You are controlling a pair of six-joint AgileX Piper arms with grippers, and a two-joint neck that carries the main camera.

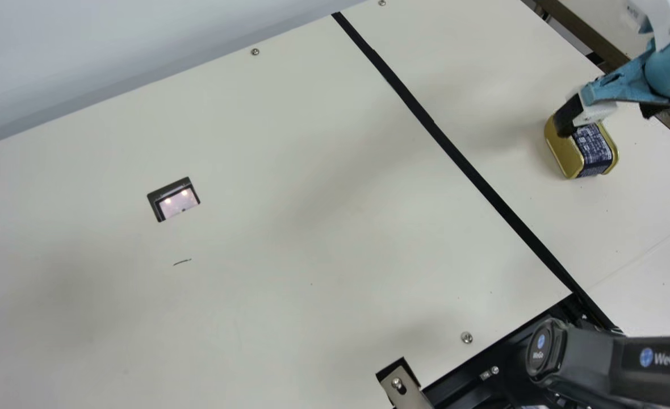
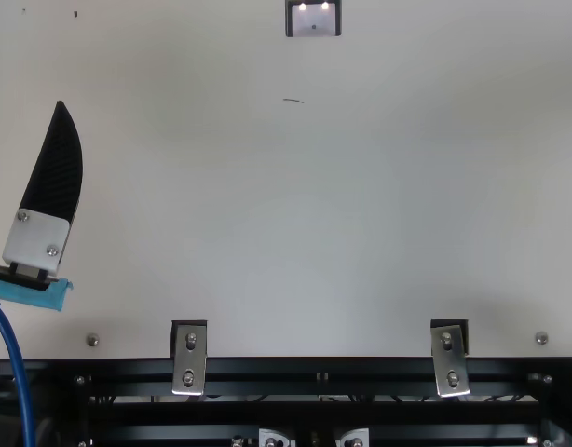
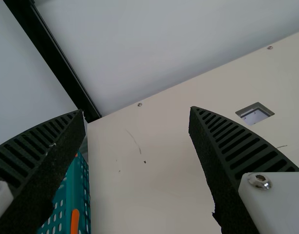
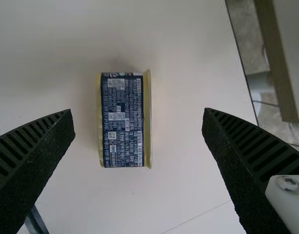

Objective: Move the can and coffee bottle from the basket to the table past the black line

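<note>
Lift right fingers (image 4: 37, 161), spread wide, clear of the can (image 4: 122, 119); steer left fingers (image 3: 215, 161), also spread, over the basket (image 3: 83, 183).

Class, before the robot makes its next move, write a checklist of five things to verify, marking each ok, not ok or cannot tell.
1. Can past the black line, on the side away from the square cut-out: ok.
2. Can resting on the table: ok, lying on its side.
3. Right gripper open, can not gripped: ok, gaps show between the can and both fingers.
4. Left gripper open with nothing held: ok.
5. Coffee bottle out of the basket: cannot tell; only part of the basket's side is visible.
</note>
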